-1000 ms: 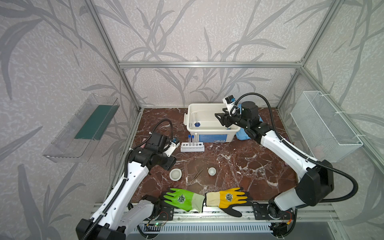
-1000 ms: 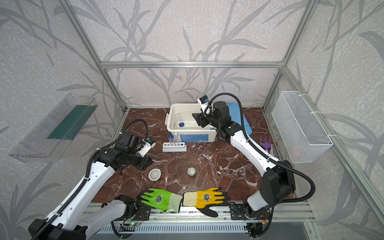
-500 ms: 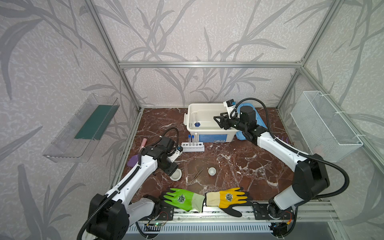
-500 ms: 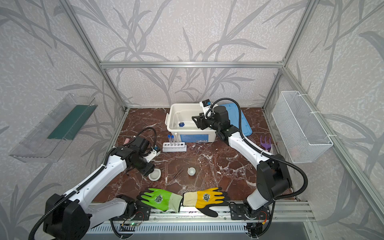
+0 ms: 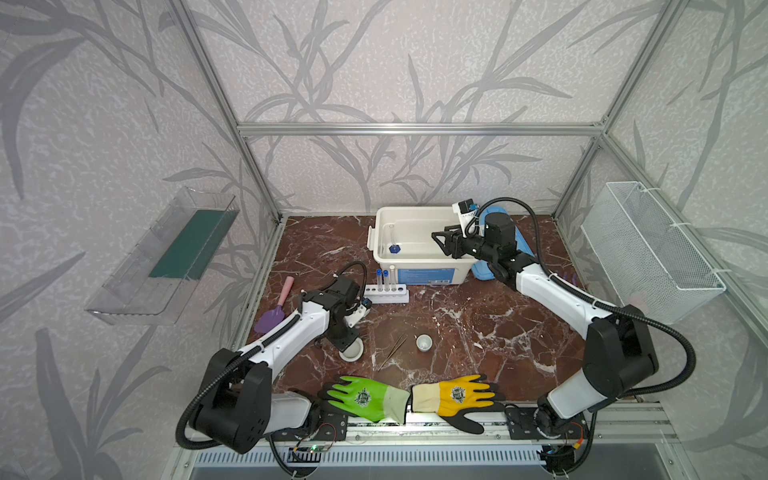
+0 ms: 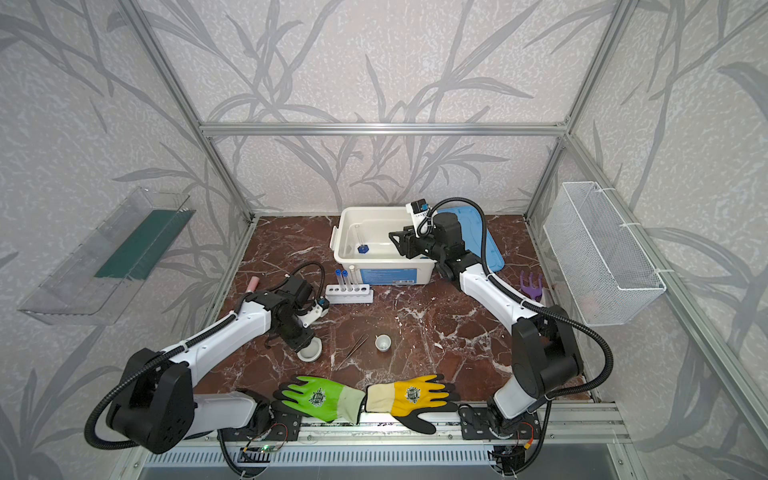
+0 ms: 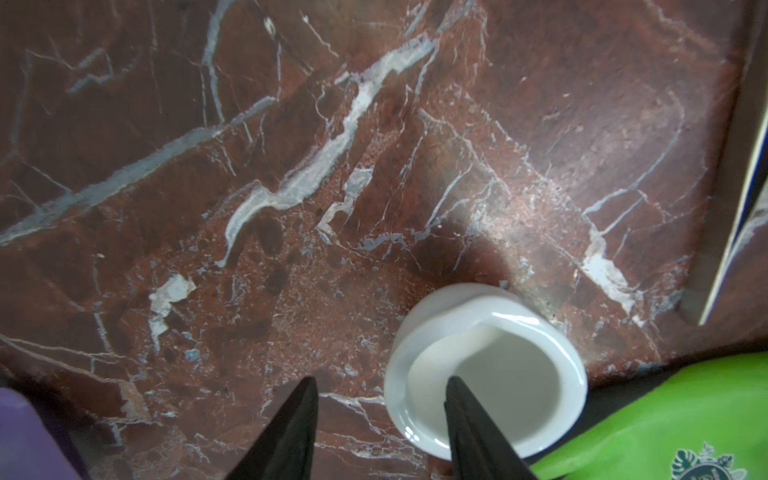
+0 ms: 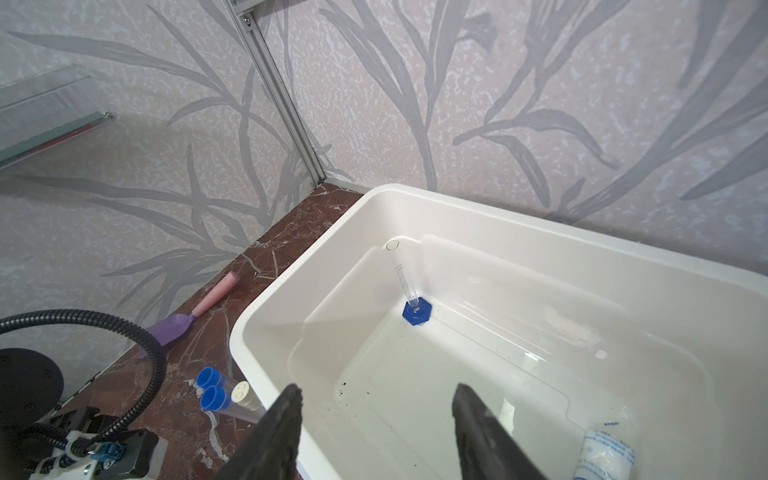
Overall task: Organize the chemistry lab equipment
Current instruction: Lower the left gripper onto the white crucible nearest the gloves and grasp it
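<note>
Currently grabbing the white dish (image 7: pixel 498 374) on the table (image 7: pixel 374 166) by the green glove (image 7: pixel 665 415) — straddling its wall with the left gripper (image 7: pixel 380 386), spread, not pinched yet. Next: clamp, lift, carry to the bin (image 8: pixel 540 232). Holding right gripper (image 8: pixel 376 390) over it — spread, empty.

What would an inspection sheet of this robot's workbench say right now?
Surface: red-brown white-veined marble tabletop.
Job's things: white six-hole rack holds three capped clear test tubes; blue-based clear cylinder and small white blue-labelled bottle in the white plastic bin; small white dish beside metal tweezers; another white dish further left.
Clutter: green glove, yellow glove, purple pink-handled trowel, purple hand rake.
Grippers: left gripper open, straddling that dish's rim; right gripper open, empty, over the bin.
Cables: black ribbed cables loop off both arms.
Surroundings: clear wall shelf, white wire basket.
</note>
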`<move>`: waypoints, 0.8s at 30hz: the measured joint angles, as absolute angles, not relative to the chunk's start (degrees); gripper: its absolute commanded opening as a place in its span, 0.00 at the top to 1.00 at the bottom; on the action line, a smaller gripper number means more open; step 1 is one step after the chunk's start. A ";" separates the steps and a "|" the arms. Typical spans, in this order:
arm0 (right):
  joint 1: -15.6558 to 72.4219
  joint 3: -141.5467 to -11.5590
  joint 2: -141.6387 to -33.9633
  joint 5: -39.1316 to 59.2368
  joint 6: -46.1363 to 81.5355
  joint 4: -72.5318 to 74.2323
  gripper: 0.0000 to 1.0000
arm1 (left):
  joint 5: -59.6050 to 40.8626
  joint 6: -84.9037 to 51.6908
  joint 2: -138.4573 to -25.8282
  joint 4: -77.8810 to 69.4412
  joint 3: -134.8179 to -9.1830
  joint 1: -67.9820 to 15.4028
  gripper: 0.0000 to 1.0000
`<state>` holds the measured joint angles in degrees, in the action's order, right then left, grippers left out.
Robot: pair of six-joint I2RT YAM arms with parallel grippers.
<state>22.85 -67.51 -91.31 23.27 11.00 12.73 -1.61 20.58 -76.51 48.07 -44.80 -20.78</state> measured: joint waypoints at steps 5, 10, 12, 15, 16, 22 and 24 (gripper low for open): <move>22.11 -67.09 -91.29 24.05 11.68 13.63 0.42 | -2.68 20.34 -81.06 47.88 -45.08 -21.28 0.62; 22.02 -67.09 -91.29 24.53 12.21 13.93 0.42 | -3.18 20.34 -81.84 47.77 -45.08 -21.71 0.71; 22.02 -67.09 -91.29 24.60 12.16 13.93 0.42 | -3.25 20.25 -81.84 47.72 -45.08 -21.76 0.74; 22.00 -67.09 -91.31 24.58 11.84 13.80 0.42 | -3.29 20.43 -81.84 47.77 -45.17 -21.87 0.78; 22.00 -67.09 -91.33 24.58 11.62 13.63 0.42 | -3.29 20.47 -81.84 47.75 -45.32 -21.91 0.81; 22.00 -67.11 -91.55 24.58 10.48 12.56 0.43 | -3.86 20.56 -81.80 47.09 -45.60 -22.09 0.85; 22.02 -67.13 -91.79 24.58 10.41 12.16 0.42 | -4.16 20.53 -81.71 46.87 -45.60 -22.13 0.86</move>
<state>22.02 -67.13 -91.79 24.58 10.41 12.16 -4.16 20.53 -81.71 46.87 -45.60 -22.13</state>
